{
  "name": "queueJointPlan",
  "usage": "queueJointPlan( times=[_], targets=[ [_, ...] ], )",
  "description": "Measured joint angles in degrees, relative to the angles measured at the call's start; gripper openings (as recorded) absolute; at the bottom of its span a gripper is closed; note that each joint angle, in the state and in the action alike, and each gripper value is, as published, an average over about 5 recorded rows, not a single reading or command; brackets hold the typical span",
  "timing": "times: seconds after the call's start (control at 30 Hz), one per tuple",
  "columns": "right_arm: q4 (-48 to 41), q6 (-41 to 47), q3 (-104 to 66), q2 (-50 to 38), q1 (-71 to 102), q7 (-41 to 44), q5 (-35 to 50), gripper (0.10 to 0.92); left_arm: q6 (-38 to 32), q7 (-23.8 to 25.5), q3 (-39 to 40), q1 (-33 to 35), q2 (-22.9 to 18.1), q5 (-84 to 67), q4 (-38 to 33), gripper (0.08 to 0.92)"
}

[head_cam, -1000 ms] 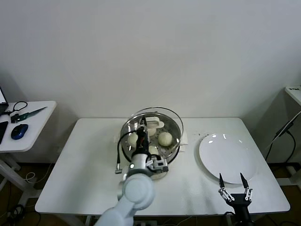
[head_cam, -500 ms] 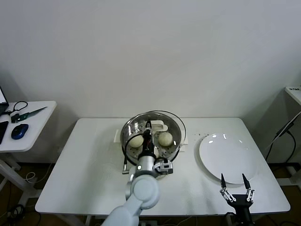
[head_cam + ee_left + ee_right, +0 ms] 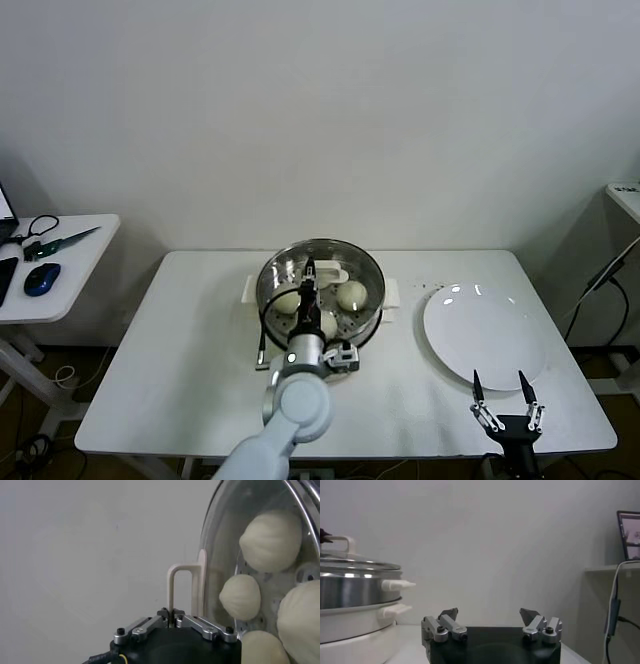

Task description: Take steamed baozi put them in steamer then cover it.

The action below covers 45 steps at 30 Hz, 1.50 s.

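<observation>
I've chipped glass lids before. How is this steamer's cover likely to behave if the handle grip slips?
The cover looks like clear glass with a metal rim, so probably heavy for its size and breakable if dropped. The left gripper pinches only its thin white handle, so it may swing or tilt. It sits level on the steamer, so a slip now would likely do little harm.

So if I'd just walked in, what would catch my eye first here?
Probably the shiny round steel steamer mid-table, its clear glass lid on top with cream-white dough buns showing through. The left gripper is shut on the lid's white handle. To the right lies a flat white plate, with the open right gripper parked near the table's front edge.
</observation>
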State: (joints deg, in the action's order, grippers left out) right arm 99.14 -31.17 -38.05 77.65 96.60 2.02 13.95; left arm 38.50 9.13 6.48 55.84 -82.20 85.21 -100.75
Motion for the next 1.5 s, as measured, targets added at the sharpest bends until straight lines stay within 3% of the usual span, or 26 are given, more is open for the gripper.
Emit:
queueJointPlan(
  times=[0.37, 0.47, 0.8, 1.17, 1.27, 1.5],
  targets=[
    [0.1, -0.3, 0.0, 0.3, -0.1, 0.1, -0.3, 0.823, -0.5, -1.1, -0.2, -0.1, -0.2, -0.5, 1.2, 0.137],
    [0.2, -0.2, 0.0, 0.3, -0.2, 0.1, -0.3, 0.823, -0.7, -1.3, -0.2, -0.1, 0.0, -0.7, 1.4, 0.173],
    [0.3, 0.7, 0.1, 0.5, -0.8, 0.1, -0.1, 0.823, -0.1, -1.0, 0.8, 0.5, 2.1, -4.5, -1.7, 0.454],
    [0.5, 3.2, 1.0, 0.1, -1.3, -1.5, 1.2, 0.823, -2.4, -3.9, 0.9, 4.0, 5.6, -20.6, -12.1, 0.769],
    [0.5, 3.9, 1.0, -0.3, -1.2, -2.1, 1.6, 0.823, -5.1, -5.8, -0.9, 5.7, 6.3, -28.2, -15.3, 0.813],
    [0.4, 4.8, 1.0, -0.8, -1.0, -2.7, 2.7, 0.823, -14.3, -10.8, -9.3, 11.7, 7.2, -47.3, -20.6, 0.822]
  ],
)
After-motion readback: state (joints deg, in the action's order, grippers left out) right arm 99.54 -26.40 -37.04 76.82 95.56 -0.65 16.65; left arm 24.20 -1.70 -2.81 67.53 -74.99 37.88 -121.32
